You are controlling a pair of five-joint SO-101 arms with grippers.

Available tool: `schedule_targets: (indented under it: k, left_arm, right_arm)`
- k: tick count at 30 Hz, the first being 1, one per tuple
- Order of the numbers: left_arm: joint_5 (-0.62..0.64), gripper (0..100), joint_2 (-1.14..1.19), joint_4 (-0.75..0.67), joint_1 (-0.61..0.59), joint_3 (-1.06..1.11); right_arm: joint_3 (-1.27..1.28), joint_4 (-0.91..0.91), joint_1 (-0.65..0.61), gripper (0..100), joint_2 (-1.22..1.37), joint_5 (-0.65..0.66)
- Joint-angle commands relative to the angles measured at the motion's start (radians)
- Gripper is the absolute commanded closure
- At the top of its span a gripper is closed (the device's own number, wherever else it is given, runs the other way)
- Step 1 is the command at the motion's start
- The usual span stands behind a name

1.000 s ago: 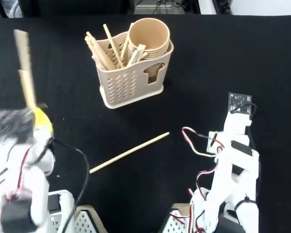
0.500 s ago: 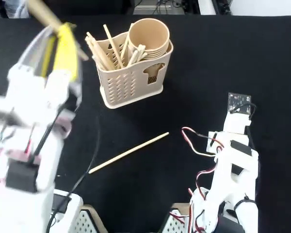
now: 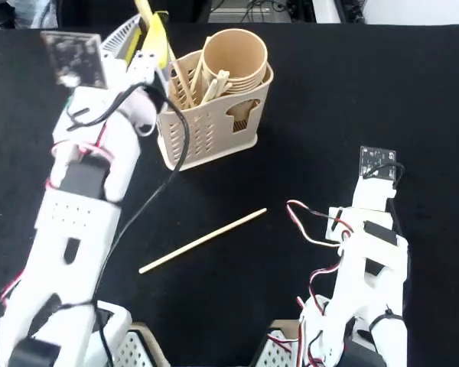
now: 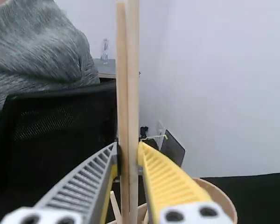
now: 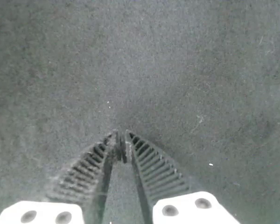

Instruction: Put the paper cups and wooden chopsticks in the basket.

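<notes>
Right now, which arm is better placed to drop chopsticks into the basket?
Left. The left claw is shut on the chopsticks right at the basket. The right claw is shut, empty, over bare table, away from the basket.

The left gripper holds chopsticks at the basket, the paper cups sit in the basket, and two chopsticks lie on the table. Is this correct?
Not quite. The high view shows one chopstick lying on the table, not two. The rest is right: the left gripper holds chopsticks at the basket, and the paper cups sit in it.
</notes>
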Motion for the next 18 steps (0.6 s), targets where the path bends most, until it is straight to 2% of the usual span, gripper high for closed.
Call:
schedule_targets:
  k: [1,5,10,15,18]
  left_arm:
    - [-0.011,97,0.100,-0.084,0.002,-0.062]
    - [-0.011,97,0.158,-0.135,0.001,-0.054]
    - [-0.012,97,0.172,-0.129,0.002,-0.005]
    - [-0.172,97,0.172,-0.080,0.035,0.087]
    - [-0.198,91,0.167,-0.003,0.050,0.111]
  right_arm:
    - [-0.024,-0.014,-0.003,97.4,0.002,0.003]
    - [-0.024,-0.012,-0.003,97.4,0.002,0.003]
    - [-0.025,-0.015,-0.003,97.4,0.002,0.003]
    - [-0.025,-0.017,-0.003,97.3,0.002,0.003]
    - [-0.025,-0.017,-0.003,97.3,0.002,0.003]
